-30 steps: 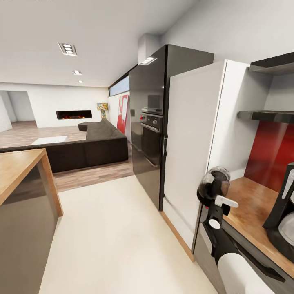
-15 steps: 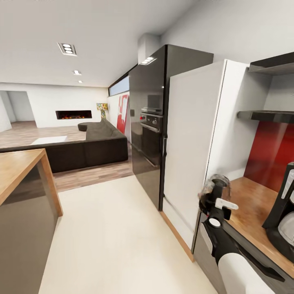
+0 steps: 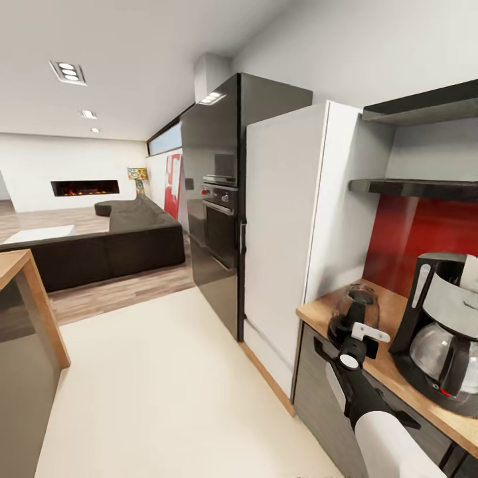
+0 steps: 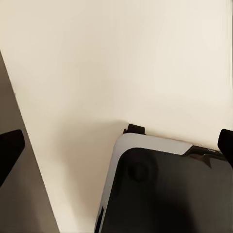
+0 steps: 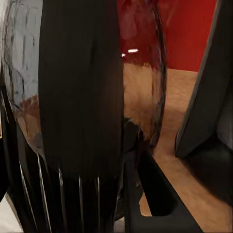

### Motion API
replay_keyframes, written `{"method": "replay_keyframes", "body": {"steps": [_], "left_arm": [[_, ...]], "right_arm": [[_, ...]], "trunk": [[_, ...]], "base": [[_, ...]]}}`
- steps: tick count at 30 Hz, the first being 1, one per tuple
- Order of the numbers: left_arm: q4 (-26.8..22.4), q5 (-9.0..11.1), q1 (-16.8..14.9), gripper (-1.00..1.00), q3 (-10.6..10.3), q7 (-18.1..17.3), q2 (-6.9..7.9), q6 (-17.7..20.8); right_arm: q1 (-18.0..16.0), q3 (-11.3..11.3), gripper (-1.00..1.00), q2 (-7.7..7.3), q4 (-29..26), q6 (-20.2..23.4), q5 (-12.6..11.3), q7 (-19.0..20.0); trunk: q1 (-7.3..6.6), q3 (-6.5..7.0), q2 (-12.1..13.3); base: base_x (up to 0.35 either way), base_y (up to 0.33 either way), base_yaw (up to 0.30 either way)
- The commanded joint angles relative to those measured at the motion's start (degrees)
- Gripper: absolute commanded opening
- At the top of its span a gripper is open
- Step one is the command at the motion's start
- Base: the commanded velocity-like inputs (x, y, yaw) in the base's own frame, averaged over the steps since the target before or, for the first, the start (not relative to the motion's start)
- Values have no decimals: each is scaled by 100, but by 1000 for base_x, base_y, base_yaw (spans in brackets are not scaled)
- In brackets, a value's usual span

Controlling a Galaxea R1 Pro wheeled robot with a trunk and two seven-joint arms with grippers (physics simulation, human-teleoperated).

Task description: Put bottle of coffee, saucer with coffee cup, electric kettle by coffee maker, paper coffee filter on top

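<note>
In the head view my right gripper (image 3: 353, 324) is shut on the black handle of the electric kettle (image 3: 356, 307), a rounded smoky translucent one. It holds the kettle upright at the left end of the kitchen countertop (image 3: 317, 311); I cannot tell whether its base touches the wood. Just to its right stands the coffee maker (image 3: 441, 332), tall and black, with its glass carafe. The right wrist view is close on the kettle's ribbed handle (image 5: 80, 121), with the coffee maker (image 5: 208, 97) beyond. Two black kitchen shelves (image 3: 415, 188) hang above. My left gripper (image 4: 116, 145) is open over the floor.
A tall white cabinet front (image 3: 285, 232) borders the countertop's left end, and a black oven tower (image 3: 219, 199) comes after it. A red backsplash (image 3: 418, 239) runs behind the counter. The wooden island (image 3: 26, 279) is at the left, and a dark sofa (image 3: 113, 245) lies beyond the cream floor (image 3: 166, 385).
The camera has swung right, bringing the whole coffee maker and more of the countertop into view. My right gripper has lowered the kettle toward the countertop's left end.
</note>
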Motion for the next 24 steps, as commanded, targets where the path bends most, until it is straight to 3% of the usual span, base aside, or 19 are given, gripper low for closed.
{"method": "replay_keyframes", "body": {"steps": [1,14,24], "left_arm": [[4,40,0,100,5,2,0,-18],[2,40,0,100,5,2,-9,-18],[2,39,0,100,5,2,-9,-18]], "right_arm": [[-4,-28,-100,9,3,-12,87,0],[-4,-19,-100,26,16,-12,95,-1],[-3,-19,-100,25,12,-12,95,-1]], "trunk": [[2,-2,-5],[2,-2,-5],[2,-2,-5]], "base": [[0,0,-110],[11,0,-18],[39,0,-138]]}}
